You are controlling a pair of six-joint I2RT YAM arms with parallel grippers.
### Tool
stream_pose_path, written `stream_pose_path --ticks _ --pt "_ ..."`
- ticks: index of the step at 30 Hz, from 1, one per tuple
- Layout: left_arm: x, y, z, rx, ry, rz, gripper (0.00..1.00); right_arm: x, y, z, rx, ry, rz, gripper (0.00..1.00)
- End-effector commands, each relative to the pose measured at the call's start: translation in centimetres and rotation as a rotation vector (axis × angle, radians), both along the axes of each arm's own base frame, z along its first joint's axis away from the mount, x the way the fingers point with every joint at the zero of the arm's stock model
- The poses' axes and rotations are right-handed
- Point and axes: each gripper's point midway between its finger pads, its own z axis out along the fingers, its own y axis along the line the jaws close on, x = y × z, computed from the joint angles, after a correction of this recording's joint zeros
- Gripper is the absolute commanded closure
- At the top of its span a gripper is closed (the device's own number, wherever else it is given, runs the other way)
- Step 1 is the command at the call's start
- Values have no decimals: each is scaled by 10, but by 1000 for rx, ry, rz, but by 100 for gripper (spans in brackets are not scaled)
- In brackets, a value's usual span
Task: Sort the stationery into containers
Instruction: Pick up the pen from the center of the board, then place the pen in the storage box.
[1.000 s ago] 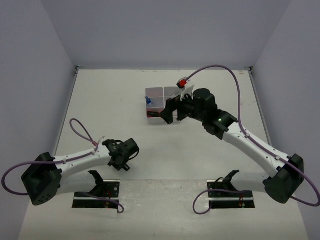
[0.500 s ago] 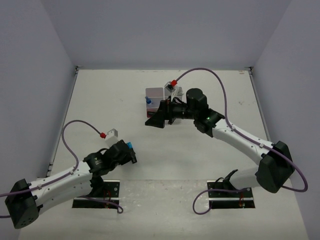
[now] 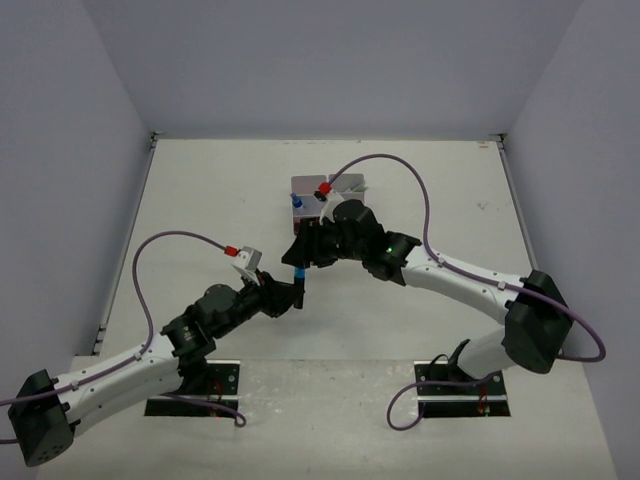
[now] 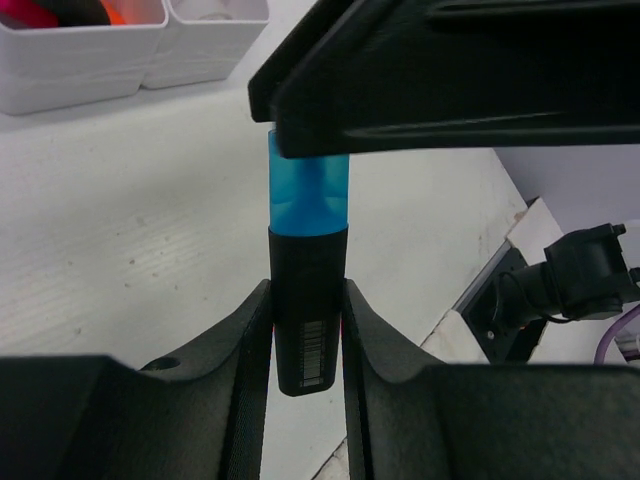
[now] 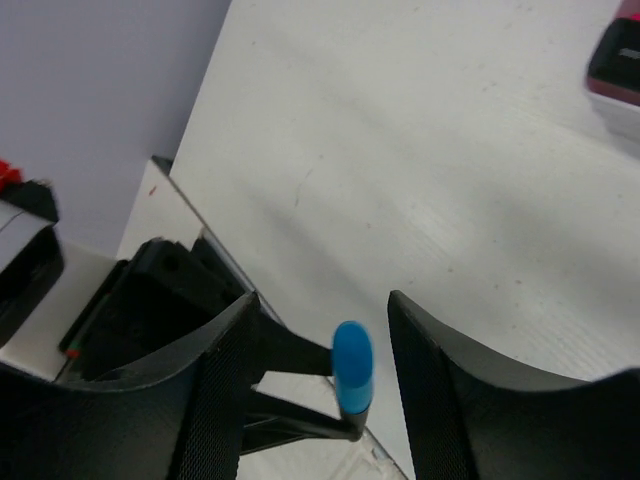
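Highlighter (image 3: 296,274), black with a blue cap, held clear of the tabletop (image 3: 200,200) near mid-table, cap end toward 12 o'clock in the top view. Pinched at the black barrel by left gripper (image 3: 288,297), jaws narrow and tight on both flanks. Barcode label showing between the fingers (image 4: 250,340) in the left wrist view.

Cap projecting past those fingertips and lying between the jaws of right gripper (image 3: 302,256), right arm (image 3: 470,285) stretched in from 4 o'clock. Jaws there about half-wide, straddling the cap. Gap visible on either side in the right wrist view, no contact seen.

Tray (image 3: 308,179) near, at 12 o'clock of the highlighter, its near half partly hidden by the right arm. Blue-tipped item (image 3: 296,201) standing in its left compartment.

Open tabletop from 8 round to 11 o'clock out to the left wall (image 3: 70,180). More from 1 to 3 o'clock beyond the right arm. Near edge and arm bases at 6 o'clock.
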Motion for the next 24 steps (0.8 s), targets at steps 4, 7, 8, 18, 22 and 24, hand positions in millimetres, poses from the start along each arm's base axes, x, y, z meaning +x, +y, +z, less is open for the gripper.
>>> stream_pose_path --ticks 4,7,8,18,22,24 --pt "3 -6 40 -67 -163 -35 100 10 -14 -14 -79 -34 -106 56" --pt "6 -5 40 -63 -163 -18 100 -1 -6 -19 -64 -14 -56 59" --pt "7 -5 40 -59 -163 -15 100 -4 -5 -19 -58 -9 -47 59" --pt "14 -4 41 -37 -162 18 100 -16 -9 -16 -19 -20 -30 100" --pt "17 0 40 5 -132 44 24 15 -24 -5 -48 -132 -125 100" --pt "17 7 33 65 -80 65 0 46 -39 5 -55 -225 -202 100"
